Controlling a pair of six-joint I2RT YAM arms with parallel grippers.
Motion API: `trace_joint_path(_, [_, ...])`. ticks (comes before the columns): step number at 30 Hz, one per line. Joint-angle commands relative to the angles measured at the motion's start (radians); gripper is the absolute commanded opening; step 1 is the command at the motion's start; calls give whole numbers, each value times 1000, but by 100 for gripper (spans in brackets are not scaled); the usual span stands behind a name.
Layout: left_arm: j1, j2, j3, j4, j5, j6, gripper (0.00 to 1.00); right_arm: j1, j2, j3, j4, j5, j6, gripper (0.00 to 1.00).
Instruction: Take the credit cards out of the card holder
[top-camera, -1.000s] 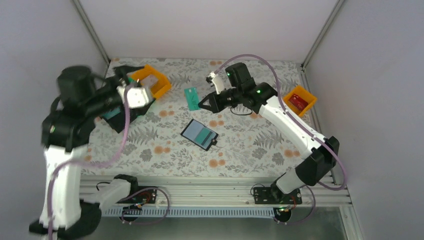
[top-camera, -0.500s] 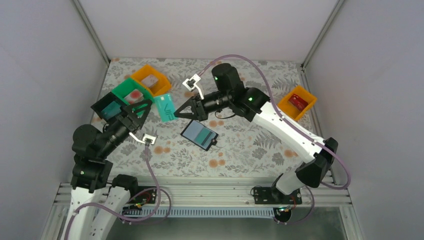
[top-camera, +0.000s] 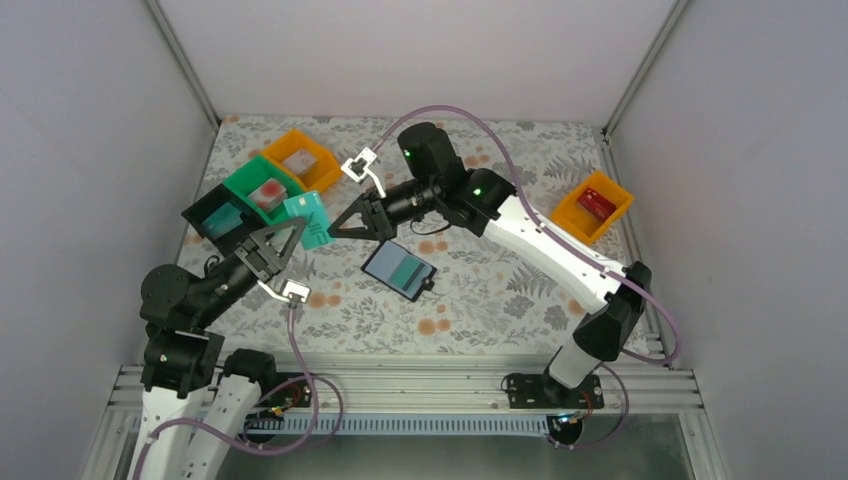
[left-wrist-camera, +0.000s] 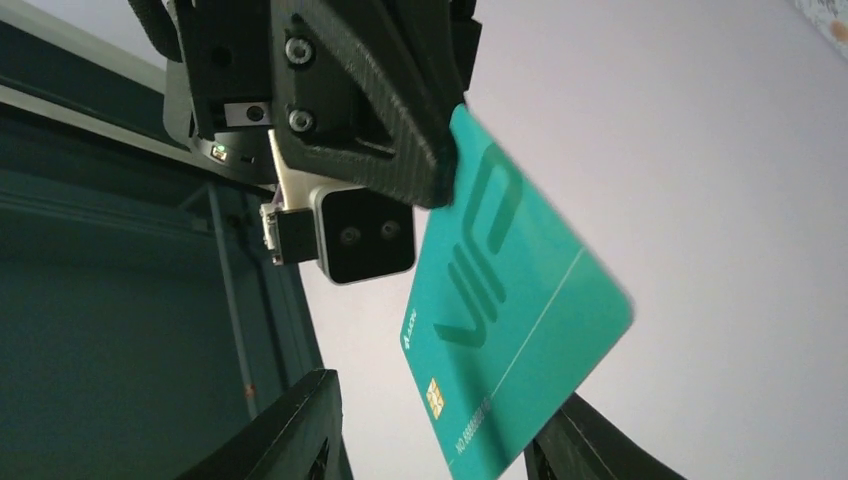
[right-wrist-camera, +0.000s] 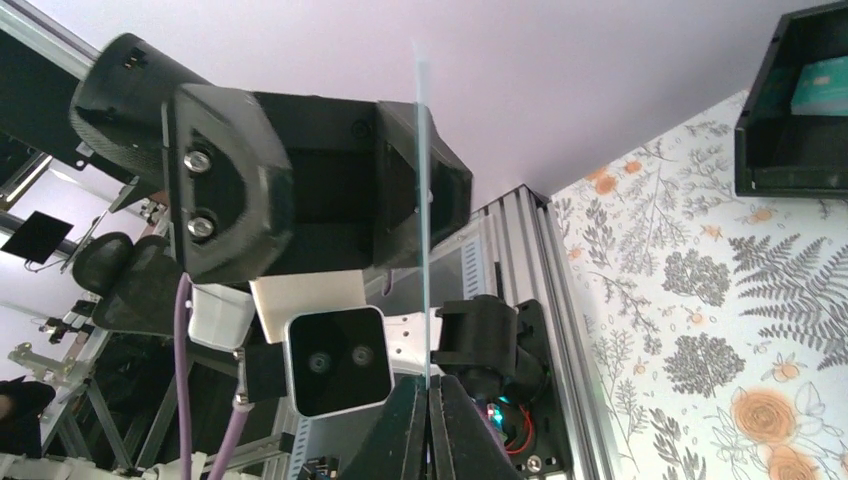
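My right gripper (top-camera: 338, 226) is shut on one edge of a teal credit card (top-camera: 306, 220) and holds it in the air over the table's left side. In the right wrist view the card (right-wrist-camera: 424, 200) shows edge-on, rising from the closed fingertips (right-wrist-camera: 428, 385). My left gripper (top-camera: 290, 236) faces it. In the left wrist view the card's (left-wrist-camera: 500, 310) lower corner hangs between the spread fingers (left-wrist-camera: 447, 392), with a gap on the left. The card holder (top-camera: 399, 269) lies open on the table. A red card (top-camera: 597, 203) lies in the orange bin (top-camera: 578, 215) at the right.
At the back left stand an orange bin (top-camera: 318, 172), a green bin (top-camera: 244, 180) and a black bin (top-camera: 200, 222), close behind the held card. The black bin (right-wrist-camera: 760, 130) also shows in the right wrist view, with something teal inside. Aluminium rails run along the near edge.
The right arm carried the teal card leftward to the left gripper. The left arm swung down to face it, and its jaws narrowed around the card's corner.
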Motion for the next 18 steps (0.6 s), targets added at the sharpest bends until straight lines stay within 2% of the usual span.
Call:
trace_joint_path(1, [-2,5,12,-33,65,320,42,18,13,61,-5,-34,-16,4])
trace_joint_path(5, [-2,6,15,-68,92,371,25,21,15,70,-14,-34,-22,4])
trace_joint_path(8, [-2,8,16,-55,96,353,4,24,15,83,-25,-35,-33,4])
trace_joint_path(12, [-2,18,46,-79,38,289,2,24,10,78,-56,4,-57,4])
trace_joint_path(13, [-2,21,57,-98,18,264,2,20,5,77,-62,21,-58,9])
trace_joint_path(16, [-2,44,100,-182,-110,196,2,-10,-31,52,-74,116,-54,45])
trace_joint_path(18, [-2,69,128,-214,-273,103,2,-53,-84,0,-61,256,-35,62])
